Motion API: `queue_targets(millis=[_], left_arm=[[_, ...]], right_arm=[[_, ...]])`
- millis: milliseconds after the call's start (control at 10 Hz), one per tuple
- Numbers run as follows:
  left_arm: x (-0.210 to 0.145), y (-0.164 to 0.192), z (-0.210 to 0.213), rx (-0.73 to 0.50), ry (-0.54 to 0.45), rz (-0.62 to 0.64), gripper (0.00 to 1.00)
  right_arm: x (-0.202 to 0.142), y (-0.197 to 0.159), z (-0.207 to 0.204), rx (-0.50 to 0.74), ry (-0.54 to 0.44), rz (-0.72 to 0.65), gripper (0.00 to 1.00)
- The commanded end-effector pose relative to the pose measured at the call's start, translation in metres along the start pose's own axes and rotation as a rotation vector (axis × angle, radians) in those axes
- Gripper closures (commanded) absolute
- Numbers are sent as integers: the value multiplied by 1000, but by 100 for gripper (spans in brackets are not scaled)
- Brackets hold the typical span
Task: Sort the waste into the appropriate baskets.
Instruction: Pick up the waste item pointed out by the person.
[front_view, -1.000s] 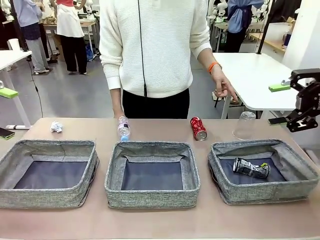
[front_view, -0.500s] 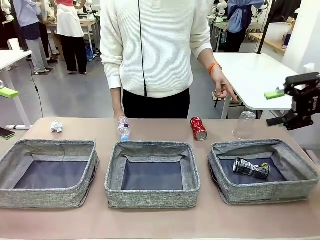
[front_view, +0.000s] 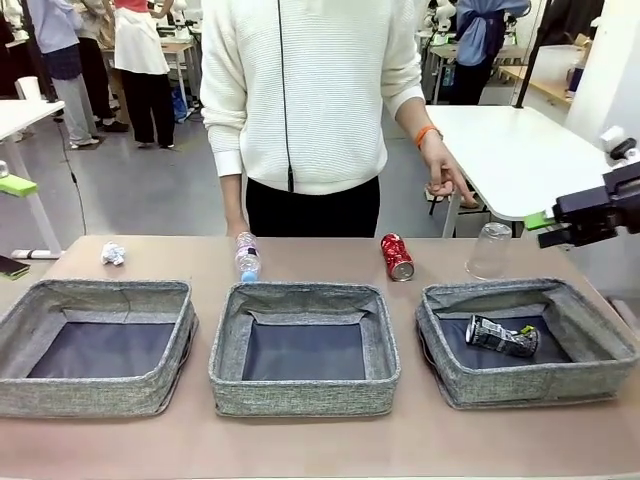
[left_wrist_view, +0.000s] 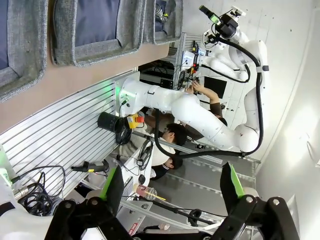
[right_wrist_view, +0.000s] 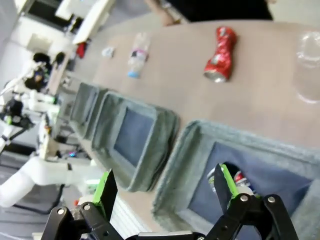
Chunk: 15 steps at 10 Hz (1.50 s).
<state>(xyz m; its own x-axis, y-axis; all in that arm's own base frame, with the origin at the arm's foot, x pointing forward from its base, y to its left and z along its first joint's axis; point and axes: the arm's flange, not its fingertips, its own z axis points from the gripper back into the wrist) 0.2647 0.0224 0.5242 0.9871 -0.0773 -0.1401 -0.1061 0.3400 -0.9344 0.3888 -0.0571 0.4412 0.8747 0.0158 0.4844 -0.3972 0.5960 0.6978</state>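
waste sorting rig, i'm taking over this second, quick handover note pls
Left hand: open, empty, pointed away from the table.
Right hand: open, empty, raised above the right basket.
Done: crushed black-white can lies in the right basket.
Left: paper ball, plastic bottle, red can and upturned clear cup sit on the table beyond the baskets.

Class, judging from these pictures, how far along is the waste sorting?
Done: the crushed black-white can lies in the right grey woven basket. In hand: nothing; the fingers of the right gripper and left gripper stand open and empty. Left: crumpled white paper ball, clear plastic bottle, red can and clear plastic cup, all on the brown table.
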Motion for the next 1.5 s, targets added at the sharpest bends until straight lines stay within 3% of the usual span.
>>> queue_targets(millis=[0, 100, 200, 300, 400, 500, 600, 700, 800, 900, 1200, 1400], left_arm=[[-1, -2, 2, -18, 5, -20, 0], [-1, -2, 2, -18, 5, -20, 0], [-1, -2, 2, -18, 5, -20, 0], [-1, -2, 2, -18, 5, -20, 0], [-1, -2, 2, -18, 5, -20, 0], [-1, -2, 2, -18, 5, -20, 0], [-1, -2, 2, -18, 5, -20, 0], [-1, -2, 2, -18, 5, -20, 0], [-1, -2, 2, -18, 5, -20, 0], [-1, -2, 2, -18, 5, -20, 0], [-1, -2, 2, -18, 5, -20, 0], [-1, -2, 2, -18, 5, -20, 0]], right_arm=[[3, -9, 5, -39, -30, 20, 0], [8, -30, 4, 100, -11, 168, 0], [15, -60, 2, 154, -21, 287, 0], [21, -87, 1, 7, -92, 295, 0], [25, -110, 1, -46, -58, 385, 0], [29, -135, -3, 55, -22, 379, 0], [33, -161, -14, -3, -56, 222, 0], [14, -114, 3, -8, -13, 355, 0], [18, -142, -6, -10, -16, 316, 0], [22, -137, -2, -138, 2, 433, 0], [48, -171, 23, 18, -139, 609, 0], [70, -195, 9, -10, -122, 697, 0]])
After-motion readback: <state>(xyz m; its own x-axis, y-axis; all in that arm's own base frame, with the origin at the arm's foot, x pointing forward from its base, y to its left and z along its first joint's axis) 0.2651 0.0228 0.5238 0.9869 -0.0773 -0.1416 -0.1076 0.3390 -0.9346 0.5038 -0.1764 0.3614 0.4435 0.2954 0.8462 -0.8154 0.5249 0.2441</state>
